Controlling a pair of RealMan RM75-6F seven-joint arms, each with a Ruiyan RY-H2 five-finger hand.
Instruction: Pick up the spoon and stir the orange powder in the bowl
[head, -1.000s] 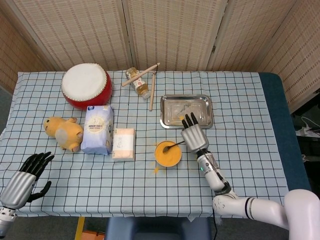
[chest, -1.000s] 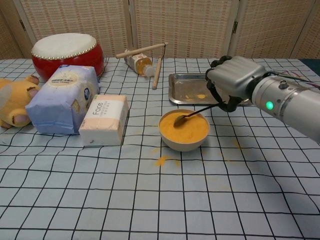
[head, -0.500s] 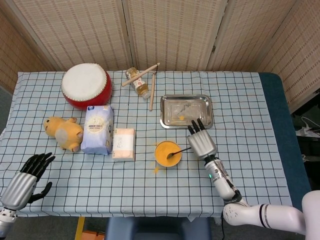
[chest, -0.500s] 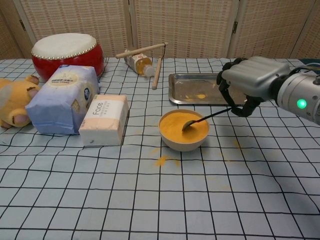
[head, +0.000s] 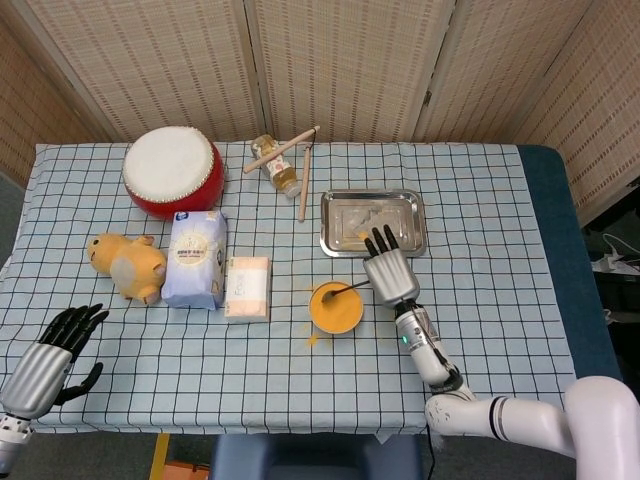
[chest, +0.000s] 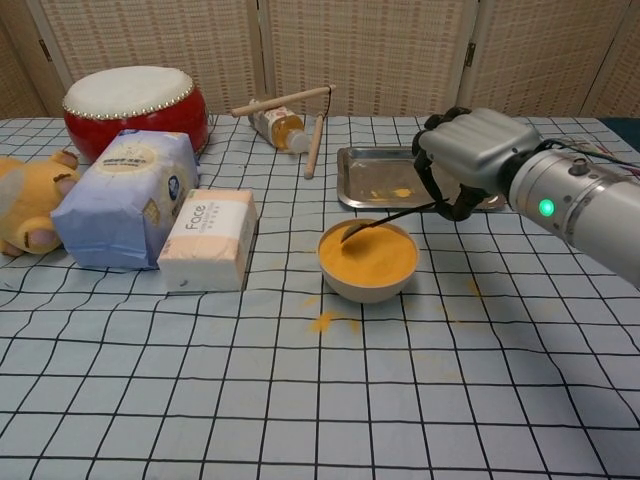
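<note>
While the steel tray (chest: 372, 160) sits just behind, nothing blocks the bowl (chest: 367, 281) (orange powder (chest: 372, 256) heaped). Right hand (chest: 466, 150) grips the spoon (chest: 385, 218), tip apparently in powder; left hand (head: 48, 358) spread, holding nothing.

**Checked bench, fully loaded**

The bench (head: 480, 200) wears a blue-and-black checked cloth. At centre sits the bowl (head: 335, 307) of orange powder, spilled powder (chest: 325, 321) on the cloth at its 7 o'clock. At 1 o'clock from the bowl, a steel tray (head: 372, 222). At 9 o'clock, a tissue box (head: 248, 288), touching a blue packet (head: 194, 259), then a plush bear (head: 127, 265). Up at 11 o'clock, the red drum (head: 172, 172); at 12, a bottle (head: 276, 166) on its side with two wooden sticks (head: 305, 185).
</note>
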